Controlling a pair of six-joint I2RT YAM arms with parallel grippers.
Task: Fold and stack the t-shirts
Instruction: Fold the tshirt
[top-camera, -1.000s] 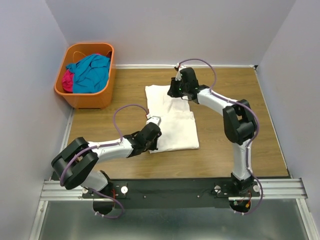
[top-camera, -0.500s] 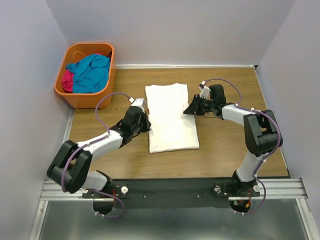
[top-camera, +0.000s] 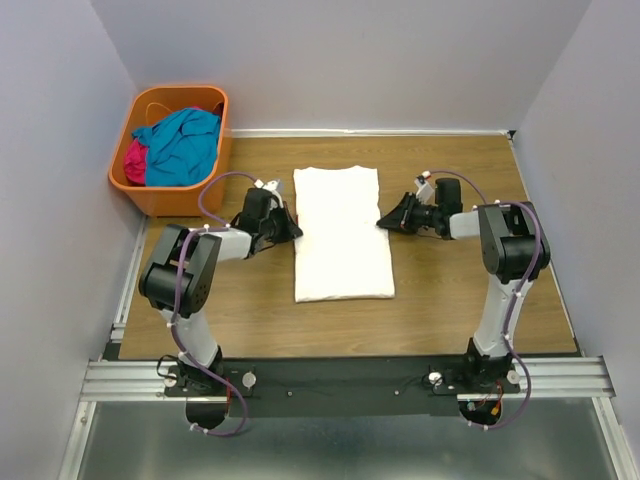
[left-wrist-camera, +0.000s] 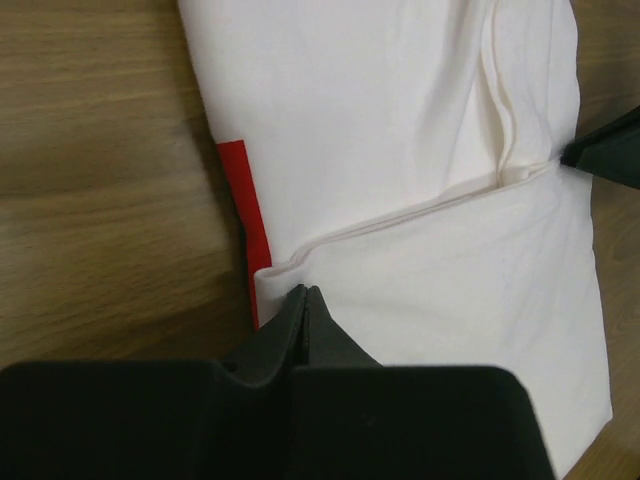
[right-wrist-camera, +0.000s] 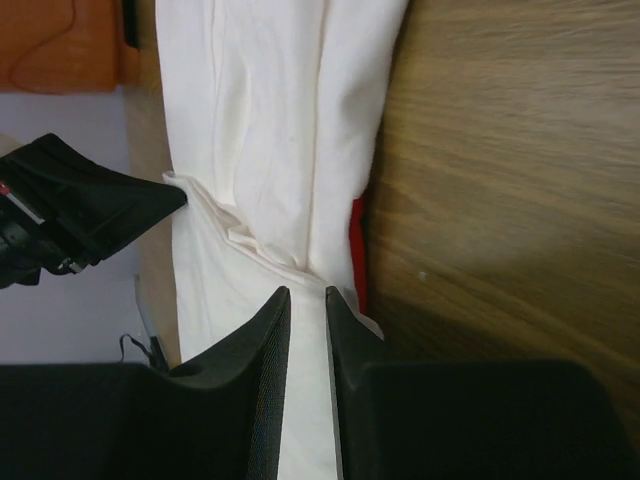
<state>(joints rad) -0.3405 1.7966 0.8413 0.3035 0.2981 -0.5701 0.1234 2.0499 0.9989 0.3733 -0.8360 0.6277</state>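
Folding the white t-shirt (top-camera: 343, 235), lying as a long strip mid-desk (top-camera: 450, 300): you are nipping its left edge with the left pincer (left-wrist-camera: 303, 297), jaws fully together; right pincer (right-wrist-camera: 304, 300) is standing narrowly parted at the opposite edge. Next, I judge, you are needing matched grips for the crosswise fold.

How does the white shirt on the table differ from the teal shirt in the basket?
The white shirt lies folded flat into a neat rectangle on the table; the teal shirt is bunched up, unfolded, in the orange basket. A gripper sits at each side edge of the white shirt, none near the teal one. Both are soft cloth tees.
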